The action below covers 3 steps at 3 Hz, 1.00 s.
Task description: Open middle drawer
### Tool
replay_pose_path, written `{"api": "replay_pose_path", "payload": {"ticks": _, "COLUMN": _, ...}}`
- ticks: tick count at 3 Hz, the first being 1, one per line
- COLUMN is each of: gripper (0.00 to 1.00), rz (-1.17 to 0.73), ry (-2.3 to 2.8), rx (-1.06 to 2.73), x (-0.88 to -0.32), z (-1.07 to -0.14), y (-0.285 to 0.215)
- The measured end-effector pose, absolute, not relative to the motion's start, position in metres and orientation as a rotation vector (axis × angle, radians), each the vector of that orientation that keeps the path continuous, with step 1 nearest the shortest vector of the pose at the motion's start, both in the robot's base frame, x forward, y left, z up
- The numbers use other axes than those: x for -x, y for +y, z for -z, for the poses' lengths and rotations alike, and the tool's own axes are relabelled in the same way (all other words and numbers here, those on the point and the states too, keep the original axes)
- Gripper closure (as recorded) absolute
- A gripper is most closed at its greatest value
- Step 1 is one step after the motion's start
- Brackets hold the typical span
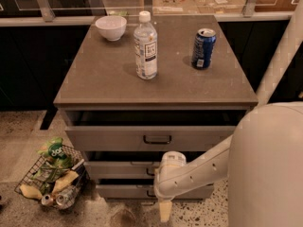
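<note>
The middle drawer (116,170) is the shallow grey front second from the top of the grey cabinet (94,86). A dark gap shows above its front. Its black handle (150,172) is mostly hidden behind my wrist. My gripper (164,210) hangs low in front of the cabinet, pointing down towards the floor, level with the bottom drawer (120,191) and just right of centre. My white arm (203,169) reaches in from the right across the middle drawer's right half. The gripper holds nothing that I can see.
The taller top drawer (113,138) stands pulled out a little. On the cabinet top stand a white bowl (111,27), a clear bottle (145,46) and a blue can (203,48). A wire basket of rubbish (52,178) sits on the floor at the left.
</note>
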<state>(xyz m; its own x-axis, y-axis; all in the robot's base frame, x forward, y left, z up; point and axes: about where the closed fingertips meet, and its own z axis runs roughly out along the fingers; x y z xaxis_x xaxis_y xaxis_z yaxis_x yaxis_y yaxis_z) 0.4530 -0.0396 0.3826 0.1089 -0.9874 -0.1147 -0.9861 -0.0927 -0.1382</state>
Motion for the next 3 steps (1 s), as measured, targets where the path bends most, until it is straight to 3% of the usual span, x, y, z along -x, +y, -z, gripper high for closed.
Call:
{"api": "replay_pose_path", "payload": {"ticks": 2, "gripper": 0.0, "rz": 0.002, "ry": 2.023, "rx": 2.217, "x": -0.4557, "z": -0.3798, "y": -0.0406}}
{"api": "replay_pose_path", "payload": {"ticks": 3, "gripper": 0.24, "rz": -0.009, "ry": 2.023, "rx": 2.231, "x": -0.4603, "z": -0.3749, "y": -0.0356}}
